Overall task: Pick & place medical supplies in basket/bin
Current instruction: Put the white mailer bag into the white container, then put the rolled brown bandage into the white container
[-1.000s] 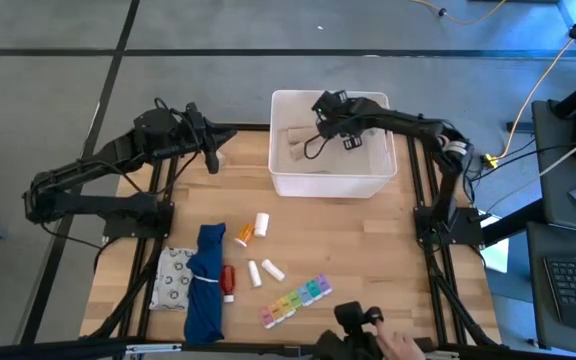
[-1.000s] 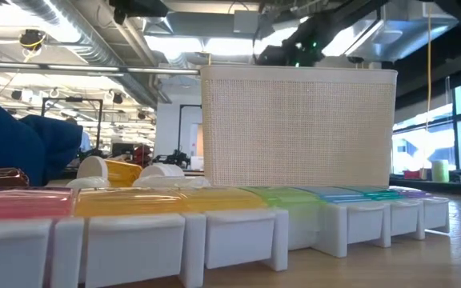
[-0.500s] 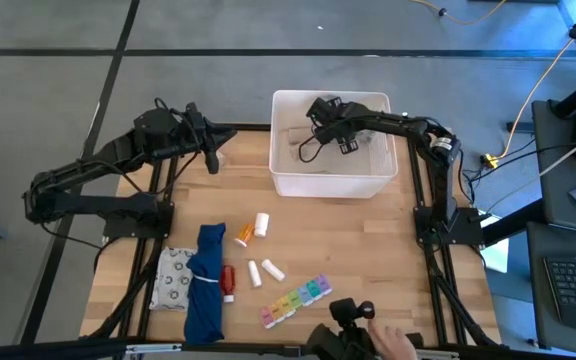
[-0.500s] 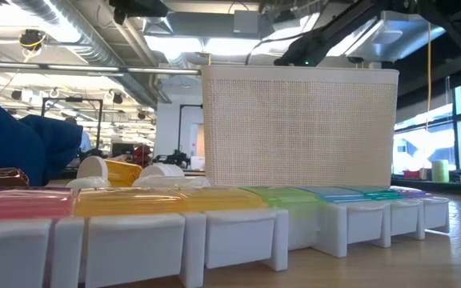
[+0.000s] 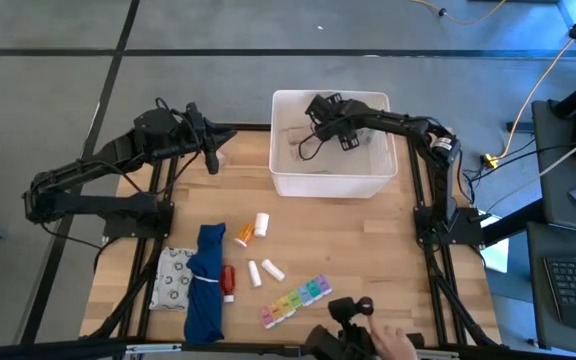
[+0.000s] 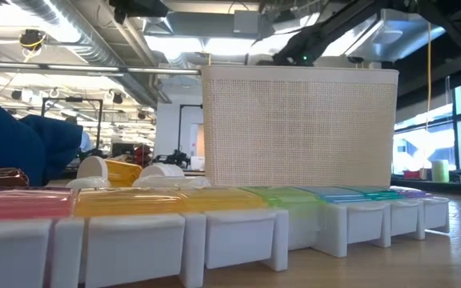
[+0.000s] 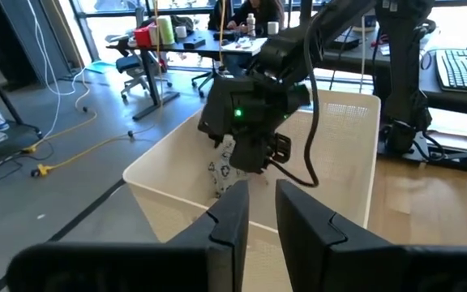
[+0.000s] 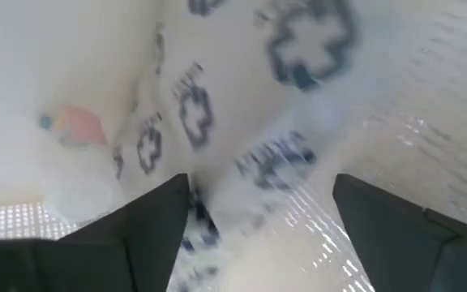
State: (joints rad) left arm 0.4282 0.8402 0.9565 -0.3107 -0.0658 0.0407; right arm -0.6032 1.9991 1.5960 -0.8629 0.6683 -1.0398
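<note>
My right gripper (image 8: 262, 235) reaches down into the white bin (image 5: 330, 185) at the table's far middle and is open. A white packet with grey crosses (image 8: 217, 122) shows blurred between its spread fingers. The left wrist view shows that packet (image 7: 222, 170) just below the right gripper (image 7: 254, 158). My left gripper (image 5: 213, 160) hovers over the far left of the table, shut but for a narrow slit, holding nothing. On the table lie an orange pill bottle (image 5: 243, 235), a white one (image 5: 261, 222), two gauze rolls (image 5: 263, 270), a red tube (image 5: 228, 280), a rainbow pill organizer (image 5: 296, 300) and a second packet (image 5: 173, 278). My right gripper's open fingers (image 8: 136, 235) stand on either side of the patterned packet inside the bin, slanting down from the right. Whether either finger touches the packet, I cannot tell, as the packet is blurred.
A blue cloth bundle (image 5: 206, 285) lies partly over the second packet at the near left. A person's hand (image 5: 393, 345) with a dark device (image 5: 348, 312) is at the near edge. The pill organizer (image 6: 214, 216) fills the low view's foreground. Bare wood lies right of the bottles.
My right gripper has sunk a little deeper into the bin and shifted slightly toward its left wall. The dark device at the near edge has shifted a little under the person's hand.
</note>
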